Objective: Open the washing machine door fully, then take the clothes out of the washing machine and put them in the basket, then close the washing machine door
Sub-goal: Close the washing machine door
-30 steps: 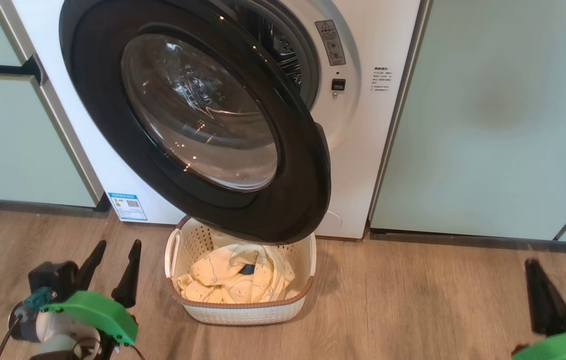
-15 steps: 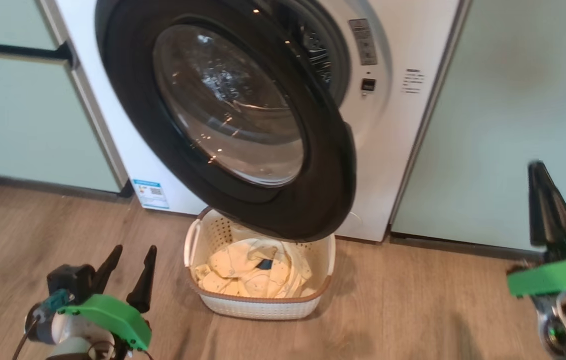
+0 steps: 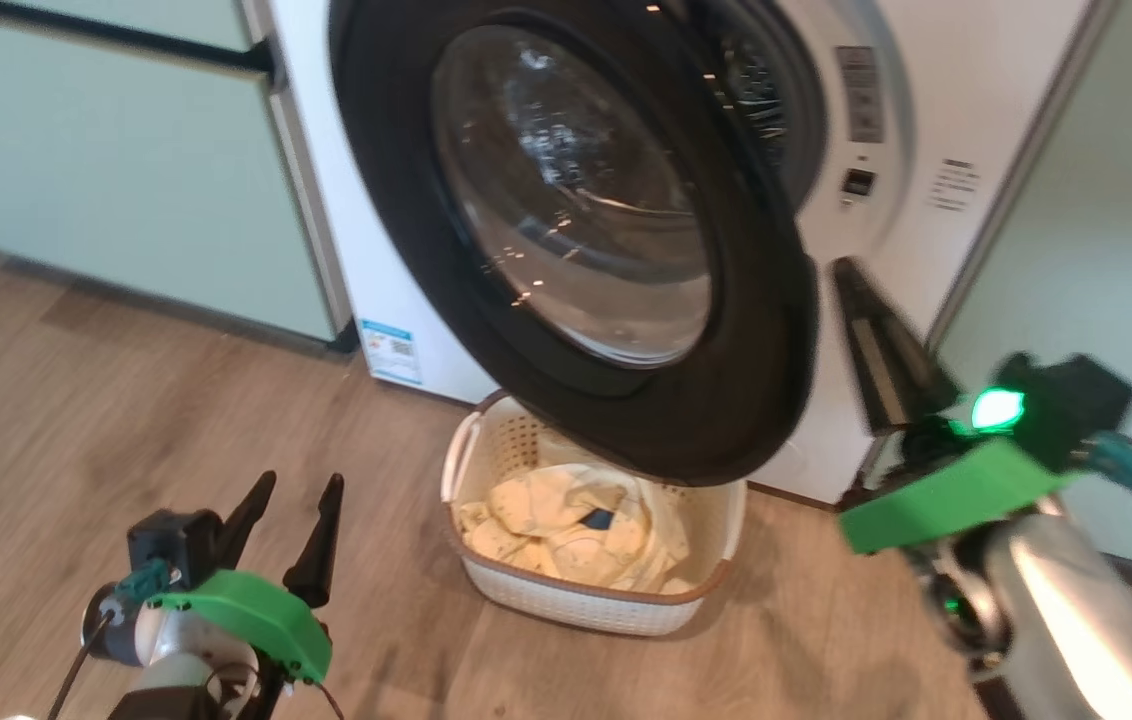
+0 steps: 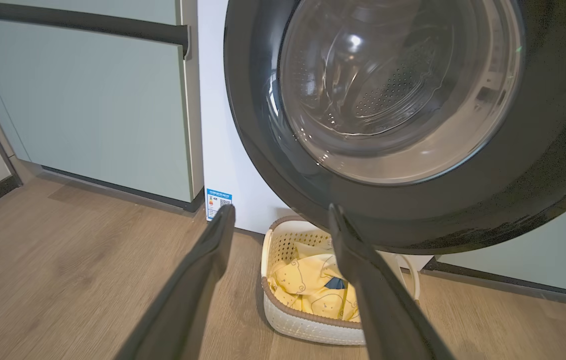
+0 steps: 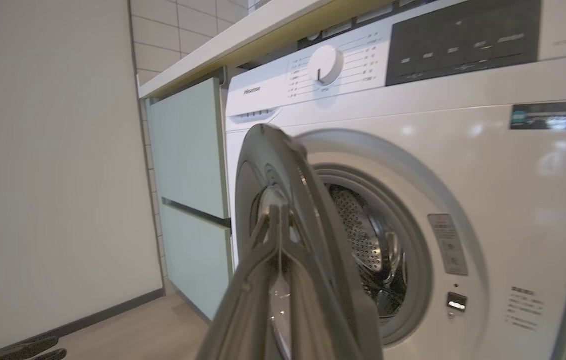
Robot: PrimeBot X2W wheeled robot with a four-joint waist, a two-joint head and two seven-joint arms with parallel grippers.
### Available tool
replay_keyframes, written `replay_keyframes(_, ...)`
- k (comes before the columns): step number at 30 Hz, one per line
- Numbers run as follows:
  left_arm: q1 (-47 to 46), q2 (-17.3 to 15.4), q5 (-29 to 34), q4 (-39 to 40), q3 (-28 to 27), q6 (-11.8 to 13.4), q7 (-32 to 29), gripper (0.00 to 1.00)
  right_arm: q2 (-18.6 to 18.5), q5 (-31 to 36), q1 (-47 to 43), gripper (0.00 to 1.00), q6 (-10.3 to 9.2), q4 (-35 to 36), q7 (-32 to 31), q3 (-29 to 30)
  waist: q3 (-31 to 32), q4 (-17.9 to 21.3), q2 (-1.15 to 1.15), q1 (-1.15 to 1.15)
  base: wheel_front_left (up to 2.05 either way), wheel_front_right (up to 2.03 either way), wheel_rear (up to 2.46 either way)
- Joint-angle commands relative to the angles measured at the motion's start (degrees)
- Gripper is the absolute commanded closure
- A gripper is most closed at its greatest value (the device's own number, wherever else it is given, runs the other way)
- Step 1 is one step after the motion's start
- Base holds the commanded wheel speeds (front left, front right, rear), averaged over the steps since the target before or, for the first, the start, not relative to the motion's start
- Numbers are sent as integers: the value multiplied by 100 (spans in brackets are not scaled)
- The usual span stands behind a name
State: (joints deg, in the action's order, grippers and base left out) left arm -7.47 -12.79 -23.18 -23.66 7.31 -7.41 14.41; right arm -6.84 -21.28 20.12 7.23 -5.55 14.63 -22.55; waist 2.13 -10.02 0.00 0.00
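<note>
**A:** How is the right gripper (image 3: 851, 285) held?

**B:** Its two dark fingers are pressed together, and nothing is clamped between them. It is held up just beside the free edge of the washing machine door (image 3: 576, 220), in front of the white face of the washing machine (image 3: 976, 110). Whether the door is touched cannot be told.

**A:** What is seen along that gripper?

**B:** In the right wrist view the door (image 5: 293, 165) is seen nearly edge-on, swung out from the machine. The closed fingertips are laid over its edge, and the steel drum (image 5: 363, 235) is exposed behind it.

**A:** And the left gripper (image 3: 298, 490)?

**B:** Its fingers are spread wide and nothing is held. It is kept low over the wooden floor (image 3: 76, 400), left of the basket (image 3: 576, 612) and apart from it. The door is well above it and to its right.

**A:** Where are the clothes (image 3: 576, 530) found?

**B:** They are heaped inside the basket, with a small dark patch turned up. The basket is set on the floor close before the machine, partly under the door's lower edge. In the left wrist view it is crossed by the right-hand finger.
</note>
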Motion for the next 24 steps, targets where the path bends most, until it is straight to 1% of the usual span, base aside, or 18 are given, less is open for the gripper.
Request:
replay_keyframes(1,-374,-80,70,125,-216,-8,59,0,100,-40,374,100,25,14,37,-312,-33,-175,0,0,0,0,0)
replay_keyframes(4,-422,-45,75,109,-179,-8,59,0,173,-104,523,100,25,-280,37,-700,-67,-350,0,0,0,0,0)
replay_keyframes(6,-476,4,74,97,-130,-8,59,0,236,-177,638,100,25,-599,37,-1048,-108,-517,0,0,0,0,0)
replay_keyframes(11,-538,88,81,75,-63,-8,59,0,307,-249,776,100,25,-1189,37,-1459,-173,-743,0,0,0,0,0)
replay_keyframes(12,-538,88,81,75,-63,-8,59,0,307,-249,776,100,25,-1189,37,-1459,-173,-743,0,0,0,0,0)
replay_keyframes(16,-562,131,86,63,-36,-8,59,0,349,-278,825,100,25,-1677,37,-1464,-216,-865,0,0,0,0,0)
replay_keyframes(24,-552,153,96,59,-27,-8,59,0,392,-201,841,100,25,-2421,37,-1013,-284,-943,0,0,0,0,0)
